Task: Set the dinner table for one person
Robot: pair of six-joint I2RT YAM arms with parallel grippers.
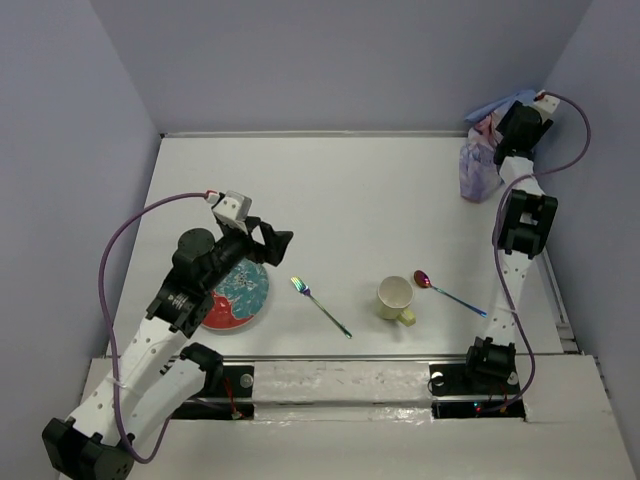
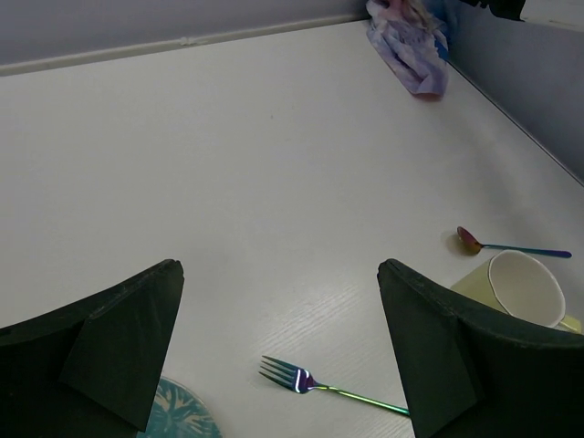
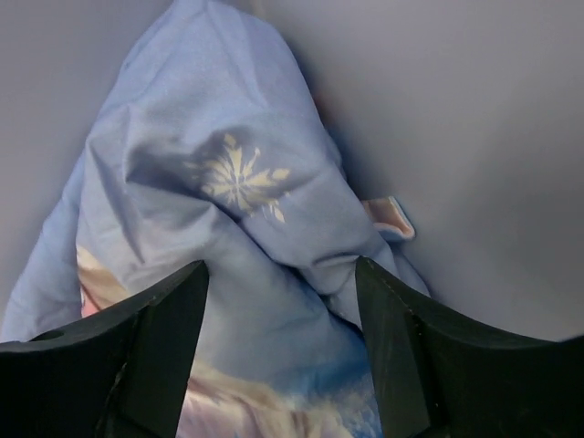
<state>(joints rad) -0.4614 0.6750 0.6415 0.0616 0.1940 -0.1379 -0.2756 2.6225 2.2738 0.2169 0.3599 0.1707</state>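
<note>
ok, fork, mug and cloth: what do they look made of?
Fork: likely metal, iridescent rainbow sheen with glints.
Mug: probably ceramic, pale yellow, smooth glazed look.
Cloth: soft fabric, matte blue with a printed snowflake, folds and creases.

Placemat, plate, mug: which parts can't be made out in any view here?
- Placemat: crumpled in the far right corner. In the top view the right gripper covers its right part. The right wrist view cuts it off, so the full print is unseen.
- Plate: in the top view the left arm covers its left part. The left wrist view shows only a sliver at the bottom edge.
- Mug: in the left wrist view, its lower part is behind a finger.
</note>
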